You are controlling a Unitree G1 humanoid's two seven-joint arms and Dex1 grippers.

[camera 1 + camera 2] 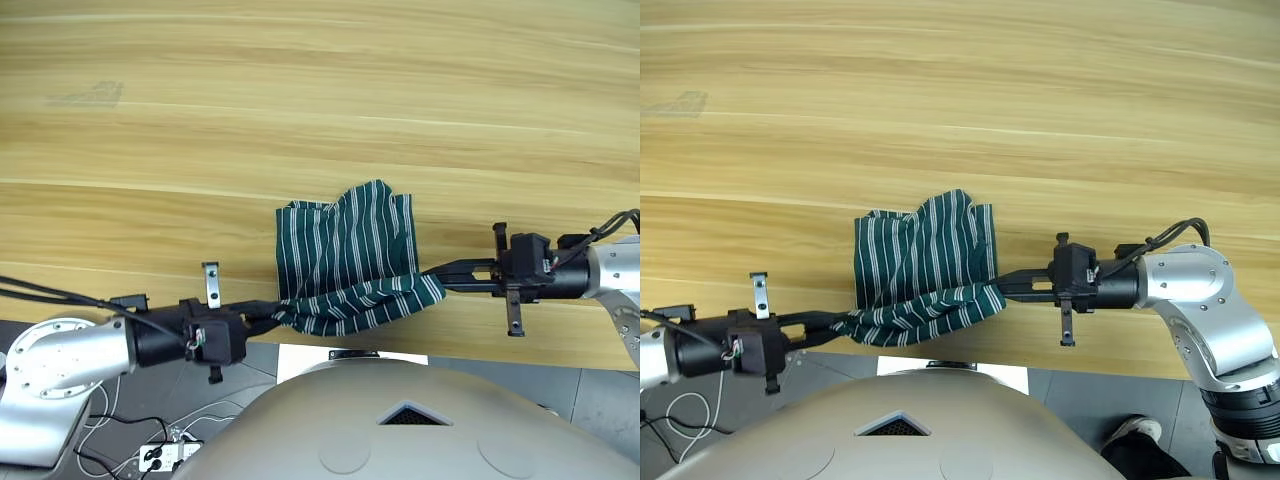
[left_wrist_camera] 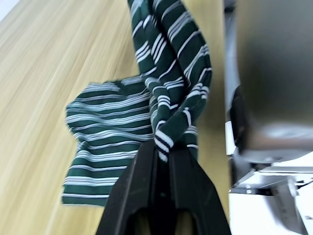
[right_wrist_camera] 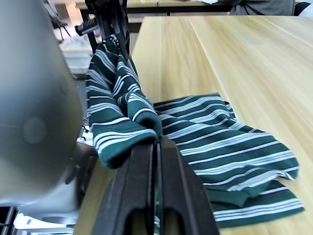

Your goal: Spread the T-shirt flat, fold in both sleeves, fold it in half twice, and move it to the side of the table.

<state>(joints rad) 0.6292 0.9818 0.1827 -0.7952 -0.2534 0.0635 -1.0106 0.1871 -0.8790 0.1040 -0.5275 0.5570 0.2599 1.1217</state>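
Note:
A green T-shirt with white stripes [image 1: 350,245] lies bunched at the near edge of the wooden table [image 1: 300,100]. Its near hem is lifted into a twisted band [image 1: 360,302] stretched between my two grippers. My left gripper [image 1: 275,315] is shut on the band's left end, just off the table's front edge. My right gripper [image 1: 435,280] is shut on the right end, over the table's near edge. The left wrist view shows black fingers [image 2: 146,171] pinching striped cloth [image 2: 166,132]. In the right wrist view the fingers [image 3: 142,171] clamp a fold of the cloth [image 3: 124,132].
The wooden table stretches wide and bare beyond the shirt, to the left, right and far side. Past the front edge there is grey floor with a white power strip and cables [image 1: 160,455] at lower left.

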